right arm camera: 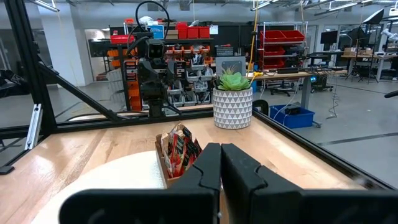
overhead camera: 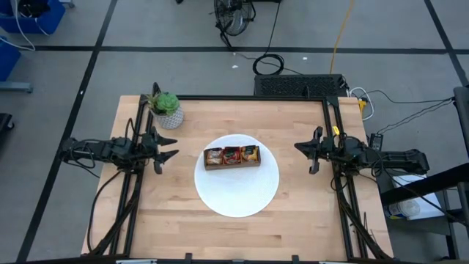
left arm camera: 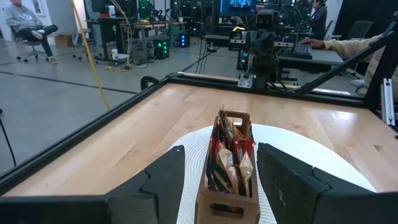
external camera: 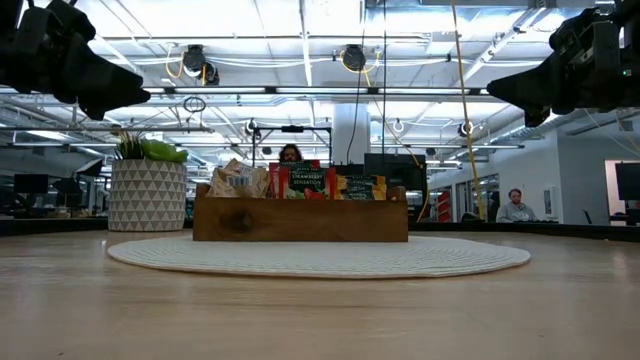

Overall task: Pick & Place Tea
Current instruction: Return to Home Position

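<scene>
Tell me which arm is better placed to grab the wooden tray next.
Left, probably: the left gripper is open and faces the wooden tray end-on; the right gripper is shut.

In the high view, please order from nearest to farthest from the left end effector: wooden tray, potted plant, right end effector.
1. potted plant, at the table's far left corner
2. wooden tray, middle, on the white plate
3. right end effector, at the opposite side
</scene>
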